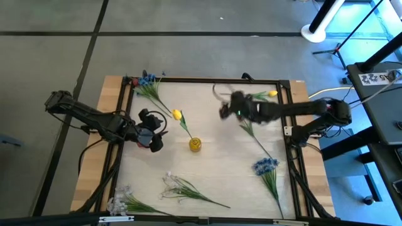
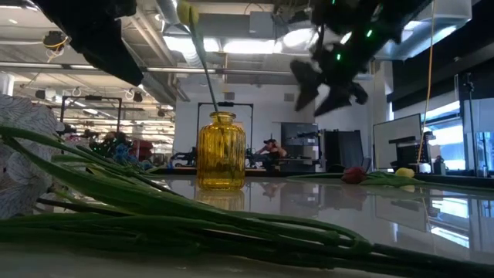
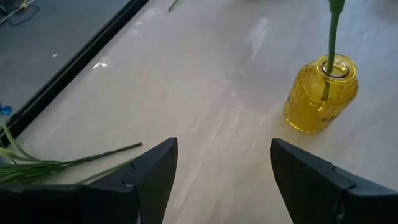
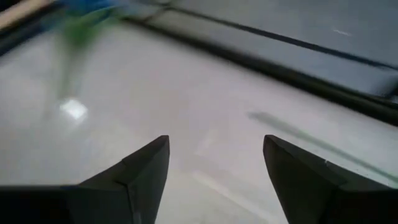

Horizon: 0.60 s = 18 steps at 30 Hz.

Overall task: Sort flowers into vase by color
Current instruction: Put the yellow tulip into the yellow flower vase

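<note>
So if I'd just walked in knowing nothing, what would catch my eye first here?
Probably the yellow glass vase in the middle of the table, with one yellow tulip already standing in it. Then the loose flowers scattered around: blue blooms near the right edge and white sprigs toward the front. Above them, the right end effector hangs open and empty.

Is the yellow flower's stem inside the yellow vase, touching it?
Touching. The left wrist view shows the yellow tulip's stem going down through the vase's mouth, leaning on the rim.
</note>
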{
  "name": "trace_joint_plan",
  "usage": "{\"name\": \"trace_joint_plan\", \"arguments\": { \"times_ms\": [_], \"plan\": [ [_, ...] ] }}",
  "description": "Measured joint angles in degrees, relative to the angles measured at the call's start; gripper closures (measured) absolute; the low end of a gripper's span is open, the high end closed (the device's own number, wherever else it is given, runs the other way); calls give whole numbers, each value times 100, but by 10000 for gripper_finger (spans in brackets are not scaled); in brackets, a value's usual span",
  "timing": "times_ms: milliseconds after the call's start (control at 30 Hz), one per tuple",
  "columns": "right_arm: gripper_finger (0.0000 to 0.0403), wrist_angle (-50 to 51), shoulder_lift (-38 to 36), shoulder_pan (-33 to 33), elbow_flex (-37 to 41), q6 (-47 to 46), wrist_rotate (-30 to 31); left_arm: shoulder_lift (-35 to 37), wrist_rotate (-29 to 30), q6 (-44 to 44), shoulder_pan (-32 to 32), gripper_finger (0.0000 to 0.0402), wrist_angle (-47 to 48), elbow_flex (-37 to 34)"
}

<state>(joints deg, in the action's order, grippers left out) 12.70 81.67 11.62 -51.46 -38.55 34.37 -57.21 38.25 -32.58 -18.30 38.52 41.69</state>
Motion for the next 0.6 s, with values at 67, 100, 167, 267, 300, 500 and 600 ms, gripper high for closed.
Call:
{"name": "trace_joint_plan", "arguments": {
  "times_ms": [67, 100, 167, 267, 300, 500, 600],
  "plan": [
    [155, 122, 2, 613, 0, -388, 33, 0, 3, -2, 2, 151, 2, 0],
    [159, 165, 47, 917, -2, -541, -5, 0, 4, -4, 2, 151, 0, 0],
    [166, 283, 172, 1518, -2, -937, -237, 0, 7, -21, -1, 151, 0, 0],
    [176, 518, 391, 2268, 0, -1554, -433, 0, 23, -36, 2, 151, -7, 0],
    [179, 637, 463, 2481, 0, -1750, -429, 0, 23, -38, 2, 151, -10, 0],
    [199, 1113, 901, 3089, -2, -3022, -708, 0, 24, -6, 2, 151, -17, 0],
    [204, 1095, 1181, 3171, -2, -3602, -1071, 0, 22, -6, 2, 151, -16, 0]
  ]
}}
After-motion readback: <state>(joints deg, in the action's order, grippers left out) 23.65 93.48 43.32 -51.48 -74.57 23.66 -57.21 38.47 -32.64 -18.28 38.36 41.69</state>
